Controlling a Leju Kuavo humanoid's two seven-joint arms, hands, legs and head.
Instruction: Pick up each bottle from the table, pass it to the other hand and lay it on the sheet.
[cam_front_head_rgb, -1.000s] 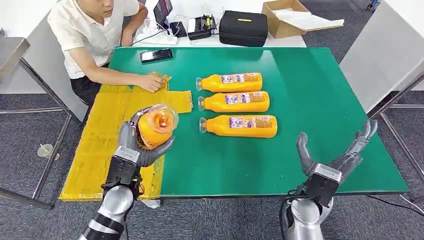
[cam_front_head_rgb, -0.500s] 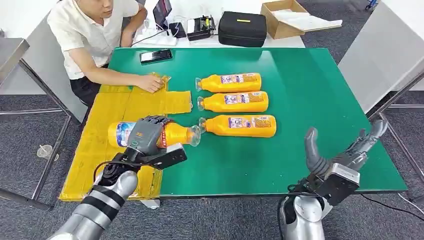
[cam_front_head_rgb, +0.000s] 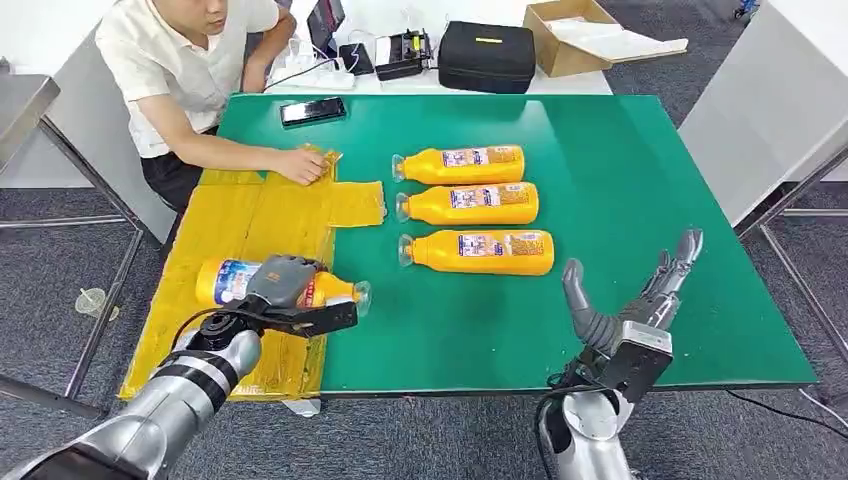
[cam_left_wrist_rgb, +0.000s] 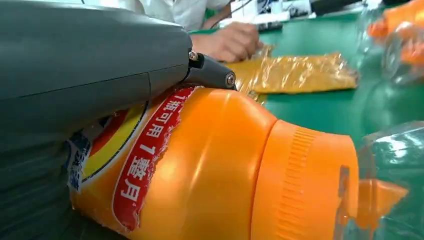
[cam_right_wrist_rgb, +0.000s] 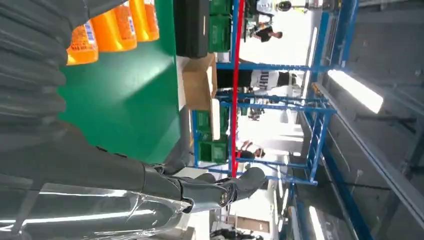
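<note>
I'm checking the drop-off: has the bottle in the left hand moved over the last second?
Yes. The left hand has turned the bottle from upright to lying flat and brought it down onto the yellow sheet, away from the three bottles lying on the table.

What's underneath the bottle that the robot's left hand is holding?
The yellow sheet lies under the bottle, with the bottle's cap end sticking out toward the green table. The left hand covers the bottle's middle, but its base end can be seen lying on the sheet.

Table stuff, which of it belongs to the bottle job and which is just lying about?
Job:
held bottle in left hand
three bottles in a row
yellow sheet
right hand, open

Lying about:
phone
black case
cardboard box
person's hand on the sheet
</note>
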